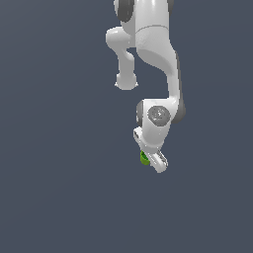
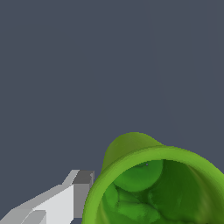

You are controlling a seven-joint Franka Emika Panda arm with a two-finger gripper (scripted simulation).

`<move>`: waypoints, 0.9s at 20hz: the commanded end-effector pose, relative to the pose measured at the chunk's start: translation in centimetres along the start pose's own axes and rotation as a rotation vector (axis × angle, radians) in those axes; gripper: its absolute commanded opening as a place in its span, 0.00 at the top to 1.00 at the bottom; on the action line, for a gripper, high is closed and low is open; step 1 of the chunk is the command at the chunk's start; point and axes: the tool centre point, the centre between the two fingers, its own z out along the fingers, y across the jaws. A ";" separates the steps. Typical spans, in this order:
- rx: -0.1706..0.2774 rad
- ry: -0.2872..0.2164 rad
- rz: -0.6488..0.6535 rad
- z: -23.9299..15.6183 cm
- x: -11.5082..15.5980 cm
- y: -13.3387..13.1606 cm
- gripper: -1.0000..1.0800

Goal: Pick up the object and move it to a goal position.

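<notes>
The object (image 1: 144, 157) is a small bright green cup-like piece, tucked against the lower end of the white arm in the exterior view. My gripper (image 1: 147, 160) is shut on it, and the white hand hides most of it there. In the wrist view the object (image 2: 153, 175) fills the near corner, its darker hollow facing the camera. One white finger (image 2: 65, 199) with a dark grey pad presses against its outer wall. The cup hides the other finger.
The white arm (image 1: 158, 59) comes down from the top of the exterior view, folded at its elbow. Around it there is only a plain dark grey-blue background with no other objects, edges or goal marker visible.
</notes>
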 end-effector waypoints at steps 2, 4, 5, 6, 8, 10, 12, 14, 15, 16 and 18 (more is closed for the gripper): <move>0.000 0.000 0.000 0.0 0.0 0.0 1.00; 0.000 0.000 0.000 0.0 0.0 0.0 1.00; 0.000 0.000 0.000 0.0 0.0 0.1 1.00; 0.000 0.000 0.000 0.0 0.0 0.1 1.00; 0.000 0.000 0.000 0.0 0.0 0.4 1.00; 0.000 0.000 0.000 0.0 0.1 0.8 1.00; 0.000 0.000 0.000 -0.1 0.1 1.3 1.00; 0.000 0.000 0.000 -0.1 0.2 1.9 1.00; 0.000 0.000 0.000 -0.1 0.2 2.3 1.00; 0.000 0.000 0.000 -0.1 0.3 2.7 1.00; 0.000 0.000 0.000 -0.2 0.3 3.7 1.00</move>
